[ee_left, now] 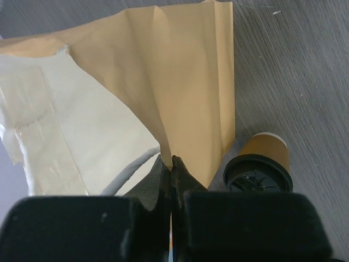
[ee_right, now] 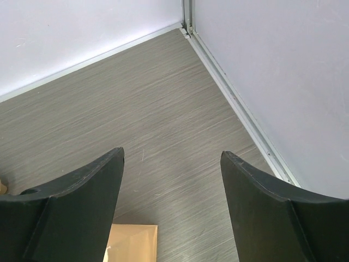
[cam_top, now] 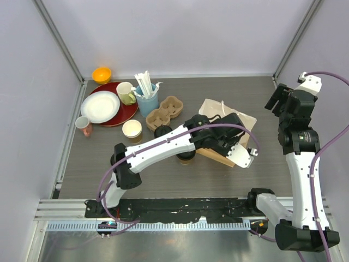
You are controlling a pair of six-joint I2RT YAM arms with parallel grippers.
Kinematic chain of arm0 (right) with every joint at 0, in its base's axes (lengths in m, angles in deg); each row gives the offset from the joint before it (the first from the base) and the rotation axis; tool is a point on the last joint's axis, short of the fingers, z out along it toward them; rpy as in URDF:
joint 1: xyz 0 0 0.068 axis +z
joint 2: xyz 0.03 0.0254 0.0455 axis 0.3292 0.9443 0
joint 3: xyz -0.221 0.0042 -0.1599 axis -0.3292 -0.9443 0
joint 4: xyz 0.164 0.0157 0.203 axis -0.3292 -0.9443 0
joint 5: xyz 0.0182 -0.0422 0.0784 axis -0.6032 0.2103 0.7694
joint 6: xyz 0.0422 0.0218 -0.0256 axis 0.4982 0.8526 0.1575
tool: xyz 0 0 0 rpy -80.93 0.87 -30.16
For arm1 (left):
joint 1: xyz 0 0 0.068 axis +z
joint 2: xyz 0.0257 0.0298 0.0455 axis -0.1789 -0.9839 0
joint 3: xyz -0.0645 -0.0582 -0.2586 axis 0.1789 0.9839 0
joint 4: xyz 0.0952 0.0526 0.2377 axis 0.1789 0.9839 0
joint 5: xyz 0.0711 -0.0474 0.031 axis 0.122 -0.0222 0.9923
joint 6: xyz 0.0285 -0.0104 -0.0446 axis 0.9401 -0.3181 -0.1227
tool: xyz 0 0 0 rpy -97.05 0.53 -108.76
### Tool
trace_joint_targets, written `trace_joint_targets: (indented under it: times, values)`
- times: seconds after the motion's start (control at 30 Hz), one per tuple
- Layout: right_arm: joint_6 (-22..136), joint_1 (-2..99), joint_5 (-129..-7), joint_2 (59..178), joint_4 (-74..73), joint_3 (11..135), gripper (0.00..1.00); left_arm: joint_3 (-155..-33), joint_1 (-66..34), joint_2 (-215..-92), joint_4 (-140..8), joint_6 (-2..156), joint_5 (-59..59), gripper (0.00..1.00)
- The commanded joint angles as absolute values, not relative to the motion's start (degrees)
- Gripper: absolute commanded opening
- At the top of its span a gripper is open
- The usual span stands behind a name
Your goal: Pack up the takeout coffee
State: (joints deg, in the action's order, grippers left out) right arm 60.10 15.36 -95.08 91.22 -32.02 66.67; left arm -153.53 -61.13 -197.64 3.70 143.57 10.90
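A brown kraft cup with a black lid (cam_top: 186,157) stands on the table just under my left arm; it also shows in the left wrist view (ee_left: 260,164). A second black-lidded cup (cam_top: 162,131) stands by the cardboard carrier (cam_top: 163,112). An open kraft cup (cam_top: 132,129), cream inside, has no lid. My left gripper (cam_top: 221,143) is shut on the edge of the kraft paper bag (cam_top: 229,117), which stands upright; in the left wrist view the jaws (ee_left: 172,159) pinch the bag's edge (ee_left: 180,82). My right gripper (cam_top: 281,98) is open and empty, raised at the back right.
A light blue cup of white sticks (cam_top: 147,99), a pale mug (cam_top: 126,93), a white plate on a red plate (cam_top: 128,112), an orange bowl (cam_top: 101,74) and a small pink cup (cam_top: 84,126) stand at the back left. The right wrist view shows the wall corner (ee_right: 188,27) and a bag corner (ee_right: 133,243).
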Motion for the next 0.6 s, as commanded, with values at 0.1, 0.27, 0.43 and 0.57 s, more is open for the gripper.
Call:
trace_joint_targets:
  times: [0.1, 0.27, 0.43, 0.57]
  values:
    - [59.44, 15.35, -94.63, 89.67, -29.15, 66.02, 0.77, -153.62, -62.56, -197.6, 4.18, 146.71, 10.79, 0.0]
    - [58.82, 15.35, -89.97, 90.11, -29.32, 66.37, 0.77, -155.9, -62.56, -197.95, -0.82, 142.76, 16.41, 0.45]
    - [58.82, 15.35, -82.76, 90.81, -29.15, 68.04, 0.78, -160.99, -62.56, -197.51, -0.31, 136.7, 21.24, 0.65]
    - [59.52, 15.35, -79.51, 90.81, -28.18, 69.27, 0.78, -164.6, -62.56, -196.11, 2.94, 133.01, 24.24, 0.78]
